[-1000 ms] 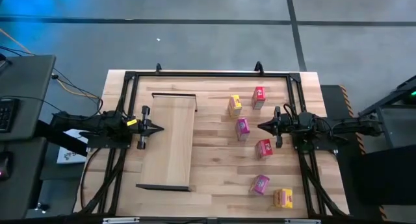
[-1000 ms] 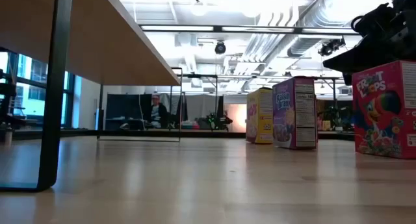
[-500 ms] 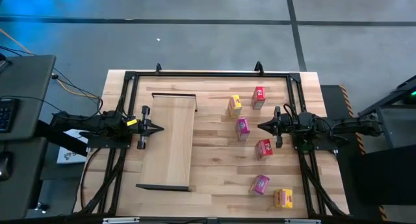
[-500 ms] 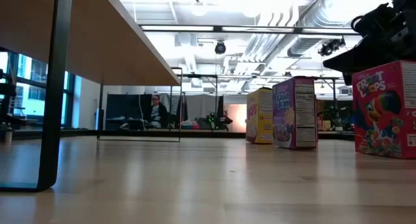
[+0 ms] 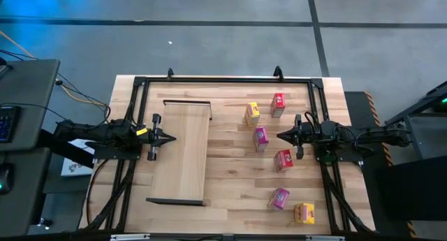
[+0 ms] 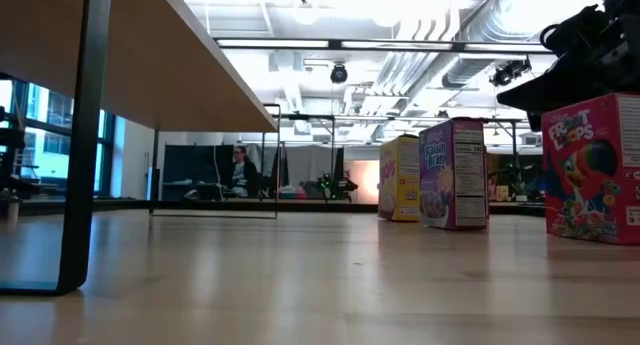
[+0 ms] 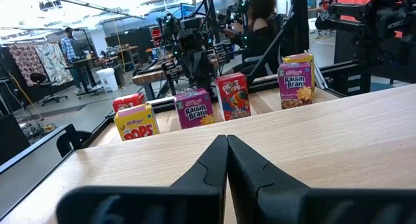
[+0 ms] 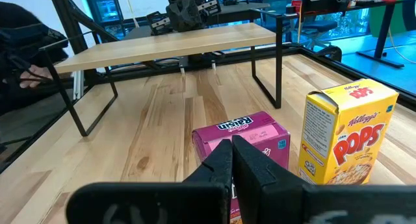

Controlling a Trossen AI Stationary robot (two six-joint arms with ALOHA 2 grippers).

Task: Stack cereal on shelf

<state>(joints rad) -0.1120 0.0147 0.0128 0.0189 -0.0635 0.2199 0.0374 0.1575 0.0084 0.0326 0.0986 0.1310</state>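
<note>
On tabletop (image 5: 230, 192) I see six cereal boxes (image 5: 260, 137) scattered right of shelf (image 5: 184, 150). Left gripper (image 5: 170, 137) over shelf's left edge, jaws together, empty. Right gripper (image 5: 281, 136) beside pink box, jaws together.

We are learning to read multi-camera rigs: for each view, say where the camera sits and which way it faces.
High: overhead, straight down; both arms, shelf.
Low: tabletop level, looking across; an arm above a red box.
Left wrist: over shelf, toward boxes; shut left gripper.
Right wrist: toward shelf; shut right gripper.
Shared: both wrist views show a Pops box.
</note>
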